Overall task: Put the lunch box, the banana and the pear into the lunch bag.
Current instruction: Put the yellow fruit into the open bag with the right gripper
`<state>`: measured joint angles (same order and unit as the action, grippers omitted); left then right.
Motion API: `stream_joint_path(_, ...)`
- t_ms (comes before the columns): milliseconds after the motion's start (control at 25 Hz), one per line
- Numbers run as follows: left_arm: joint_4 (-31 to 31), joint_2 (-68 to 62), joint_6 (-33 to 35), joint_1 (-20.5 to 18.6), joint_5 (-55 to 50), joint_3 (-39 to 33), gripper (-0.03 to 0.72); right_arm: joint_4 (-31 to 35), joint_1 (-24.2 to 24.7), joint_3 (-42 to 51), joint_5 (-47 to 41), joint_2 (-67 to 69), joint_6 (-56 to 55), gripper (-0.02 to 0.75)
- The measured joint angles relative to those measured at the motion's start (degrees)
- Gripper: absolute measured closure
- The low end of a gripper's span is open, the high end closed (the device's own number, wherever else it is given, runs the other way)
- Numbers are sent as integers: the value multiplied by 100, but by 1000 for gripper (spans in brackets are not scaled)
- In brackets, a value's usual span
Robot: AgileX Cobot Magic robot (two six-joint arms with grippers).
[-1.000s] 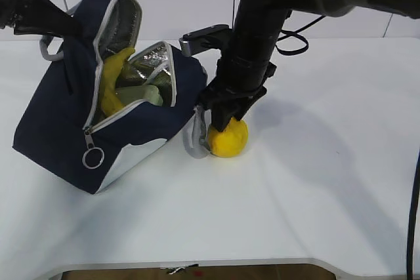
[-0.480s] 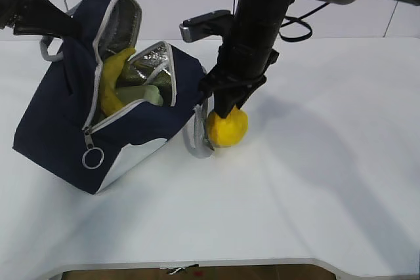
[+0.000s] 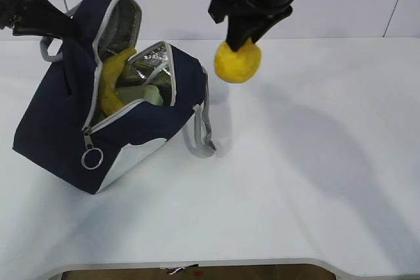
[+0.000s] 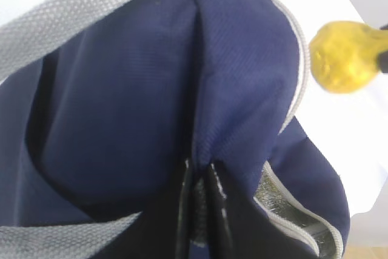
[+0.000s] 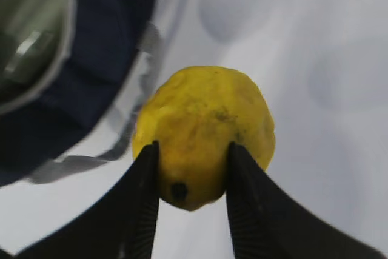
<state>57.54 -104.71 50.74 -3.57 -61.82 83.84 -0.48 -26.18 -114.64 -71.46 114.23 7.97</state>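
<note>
The right tool (image 3: 244, 39), a pair of black ribbed fingers (image 5: 145, 204), is clamped on the squat yellow-orange pear (image 3: 237, 61) near its stem end, whose small dark stem hole faces the right wrist camera, and holds it in the air above the white desk (image 3: 315, 162), toward the far edge and just right of the bag's open mouth; the fruit touches neither the desk nor the bag. Below and to its left stands the large boxy navy fabric lunch bag (image 3: 62, 119) with its white lower panel, tipped so that its silver foil-lined opening faces up and to the right, on the left half of the desk. Inside the opening lie the long curved yellow banana (image 3: 113, 80), leaning against the left inner wall, and beside it the pale sage-green lid of the small clear lunch box (image 3: 141, 94). A grey ring pull (image 3: 92, 158) hangs from the zipper at the bag's near corner, and a grey webbing handle (image 3: 202, 132) droops from the bag's right side onto the desk. The left tool (image 4: 200, 207) is closed, pinching a fold of the navy fabric at the bag's far left top, beside the other grey handle (image 4: 85, 4).
</note>
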Motion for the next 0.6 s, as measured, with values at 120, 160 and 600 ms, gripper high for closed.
stream_joint_path(120,0,0,0,0,0,0,665,1107,0,-128,-9,0,244,472)
stream_joint_path(160,-4,0,0,0,0,0,665,1539,0,-131,5,0,386,472)
stream_joint_path(600,-13,0,-109,0,-4,0,665,3761,0,-165,1335,801,1563,472)
